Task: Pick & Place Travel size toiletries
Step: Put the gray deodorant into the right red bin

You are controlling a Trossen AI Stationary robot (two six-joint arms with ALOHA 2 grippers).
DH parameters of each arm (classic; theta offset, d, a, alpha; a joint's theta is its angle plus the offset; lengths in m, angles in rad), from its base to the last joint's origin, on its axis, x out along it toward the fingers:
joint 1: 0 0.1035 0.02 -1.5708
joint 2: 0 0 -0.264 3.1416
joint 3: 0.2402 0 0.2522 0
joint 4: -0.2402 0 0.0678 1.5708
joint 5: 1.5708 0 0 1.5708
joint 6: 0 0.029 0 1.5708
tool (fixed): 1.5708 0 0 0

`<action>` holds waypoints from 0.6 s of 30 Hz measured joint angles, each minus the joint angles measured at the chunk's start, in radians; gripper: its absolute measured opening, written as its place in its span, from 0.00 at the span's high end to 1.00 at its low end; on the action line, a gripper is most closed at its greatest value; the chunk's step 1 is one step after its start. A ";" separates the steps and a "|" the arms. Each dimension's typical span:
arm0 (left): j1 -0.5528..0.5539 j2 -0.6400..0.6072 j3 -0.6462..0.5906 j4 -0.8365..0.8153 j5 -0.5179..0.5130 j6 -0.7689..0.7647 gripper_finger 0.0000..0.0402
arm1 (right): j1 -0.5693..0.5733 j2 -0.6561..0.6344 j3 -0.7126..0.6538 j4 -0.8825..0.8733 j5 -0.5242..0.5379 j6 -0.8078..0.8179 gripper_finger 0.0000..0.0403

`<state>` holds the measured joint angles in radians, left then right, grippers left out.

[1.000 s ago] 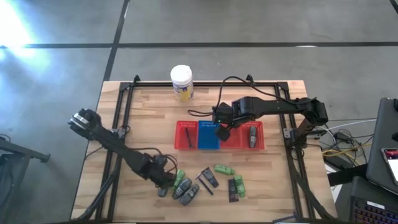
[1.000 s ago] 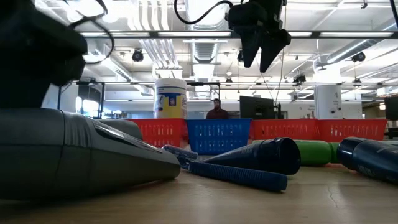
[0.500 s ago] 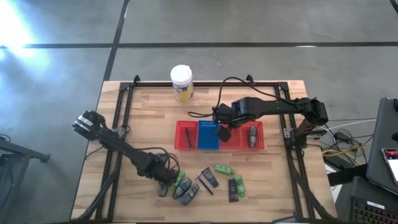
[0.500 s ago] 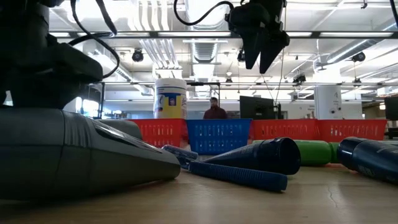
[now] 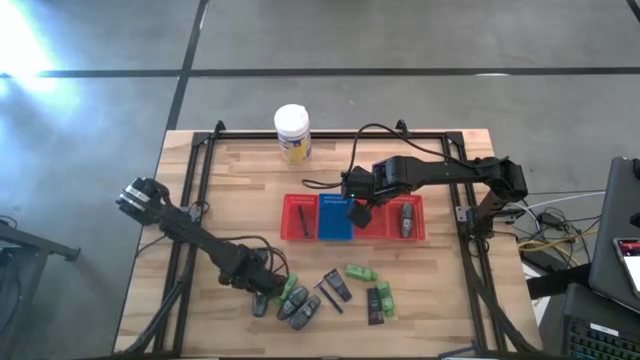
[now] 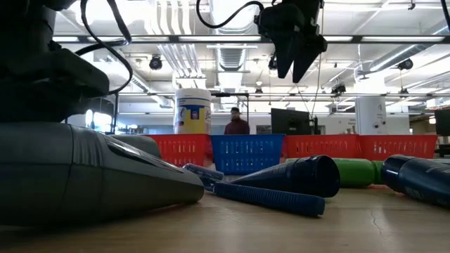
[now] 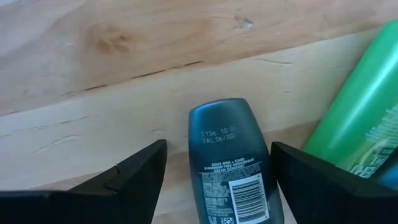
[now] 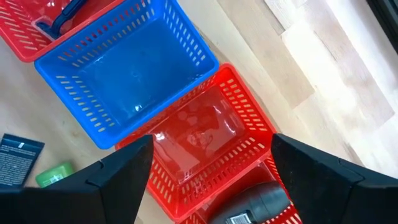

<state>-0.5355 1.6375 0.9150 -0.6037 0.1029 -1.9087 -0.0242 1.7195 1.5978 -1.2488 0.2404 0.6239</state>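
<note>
While the left end effector (image 7: 217,171) hangs low over the front cluster, fingers apart around a grey bottle (image 7: 231,165):
Step advice: lower straight until both fingers flank the bottle's sides, then close gently; keep clear of the green bottle (image 7: 357,118) just beside it.
Right end effector (image 8: 208,155): released, hovering above the blue basket (image 8: 134,74) and a red basket (image 8: 211,140), holding nothing.
Baskets: one blue and, I think, three red.
Grey bottles: about four, one lying in the outer red basket.
Green bottles: about three on the tabletop (image 5: 230,190).
Black tubes: two or three; the far view is poor.
Sticks: two, one in a red basket.
</note>
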 joint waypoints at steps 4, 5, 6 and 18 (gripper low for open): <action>0.012 -0.004 0.005 0.030 -0.045 0.009 0.29 | 0.000 0.000 0.000 0.002 0.017 0.000 0.21; 0.015 -0.006 0.006 0.044 -0.060 0.014 0.29 | 0.000 0.000 -0.001 0.003 0.021 0.000 0.20; 0.018 -0.009 0.006 0.052 -0.068 0.017 0.29 | 0.000 0.000 -0.001 0.002 0.021 0.000 0.19; 0.020 -0.151 0.009 0.058 -0.046 0.757 0.28 | 0.000 0.000 -0.002 0.002 0.022 -0.016 0.12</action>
<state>-0.5151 1.4860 0.9236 -0.5459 0.0565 -1.1516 -0.0242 1.7195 1.5963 -1.2465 0.2626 0.6076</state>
